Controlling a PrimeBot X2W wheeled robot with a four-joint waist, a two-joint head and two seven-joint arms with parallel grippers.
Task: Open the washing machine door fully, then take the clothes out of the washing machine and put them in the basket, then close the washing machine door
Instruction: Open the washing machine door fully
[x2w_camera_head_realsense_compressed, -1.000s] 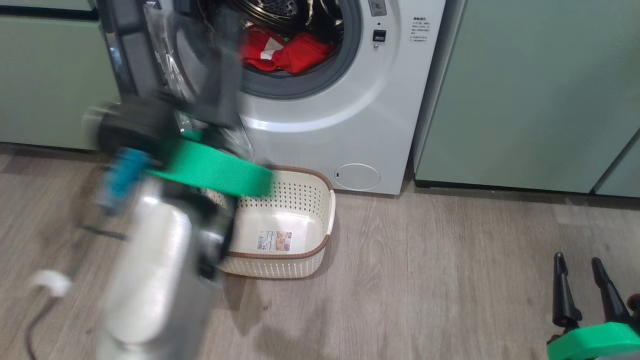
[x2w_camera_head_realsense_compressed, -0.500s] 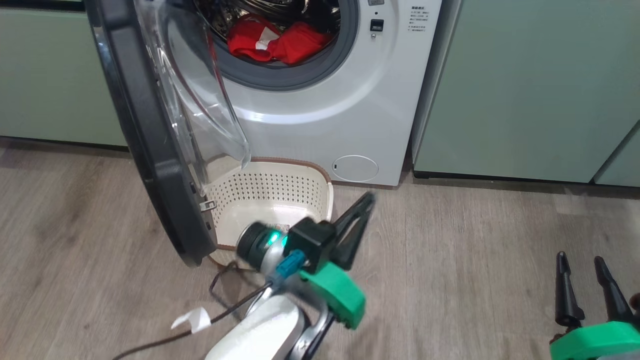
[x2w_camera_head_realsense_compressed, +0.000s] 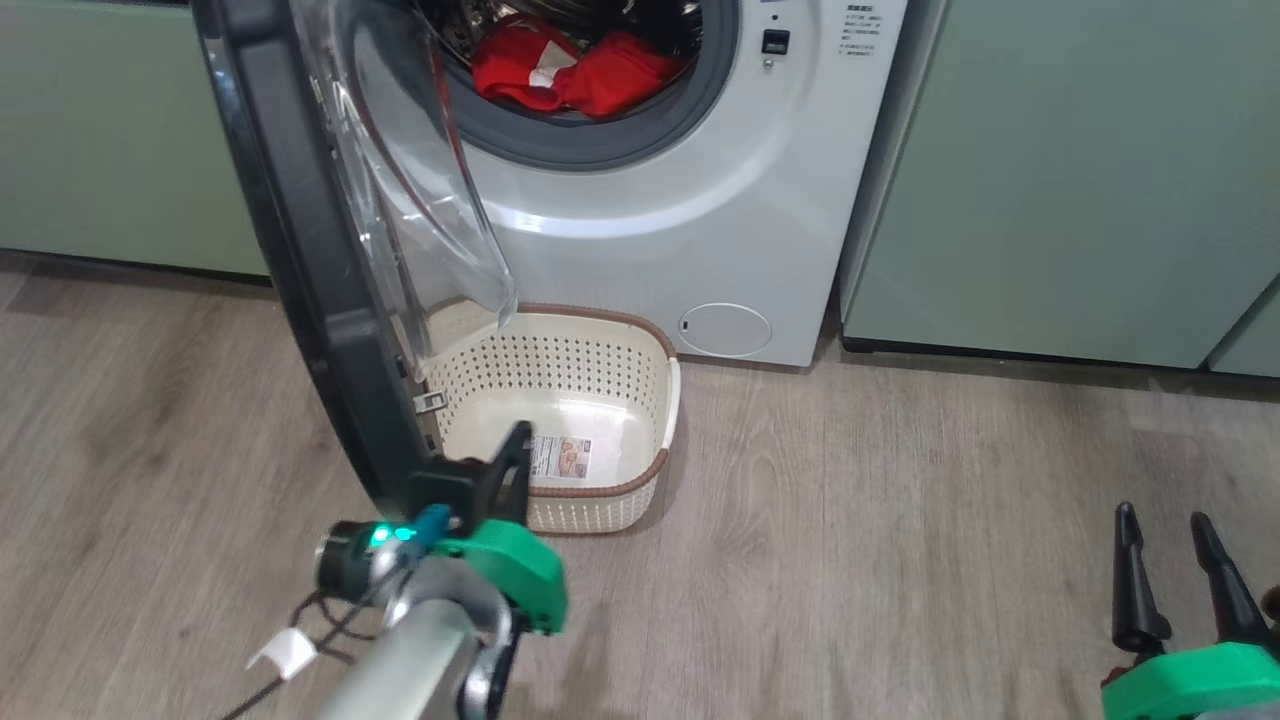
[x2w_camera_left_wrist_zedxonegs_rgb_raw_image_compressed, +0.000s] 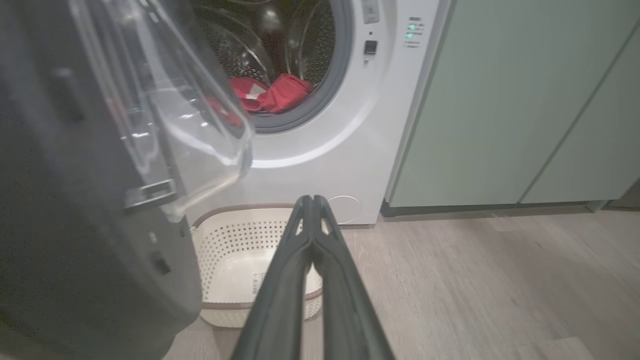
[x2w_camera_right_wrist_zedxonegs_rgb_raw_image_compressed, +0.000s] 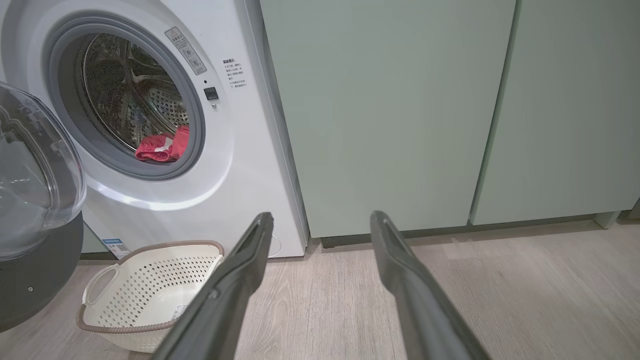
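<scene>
Left wrist view: my left claw (x2w_camera_left_wrist_zedxonegs_rgb_raw_image_compressed: 312, 202) has its fingers pressed tip to tip with nothing between them. It points over the basket (x2w_camera_left_wrist_zedxonegs_rgb_raw_image_compressed: 235, 240) toward the washer (x2w_camera_left_wrist_zedxonegs_rgb_raw_image_compressed: 325, 165).
Left claw, head view: it sits low (x2w_camera_head_realsense_compressed: 515, 450), just beside the bottom edge of the door (x2w_camera_head_realsense_compressed: 300, 250) and in front of the basket's near rim. I cannot tell whether it touches the door.
Change: a second ago this arm was raised and blurred across the door. Half a second ago it had swung down by the basket's near right corner. It is now further left, at the door's lower edge. The head camera has shifted slightly too.
Right claw: it is parked at the lower right (x2w_camera_head_realsense_compressed: 1155, 515), fingers well apart and empty, as before.
Door: it stands out from the washer, roughly edge-on to my head, with its glass bowl hanging over the basket's left end.
Clothes: a red heap (x2w_camera_head_realsense_compressed: 580, 75) lies at the drum's front lip, and none are out.
Basket: it is on the floor just before the washer, empty.
Finding: I judge the door released and the opening step not yet done. Pushing the door wider with my shut left claw is next.
Risk: the bowl overhangs the basket, so clothes should be dropped toward its right half.
</scene>
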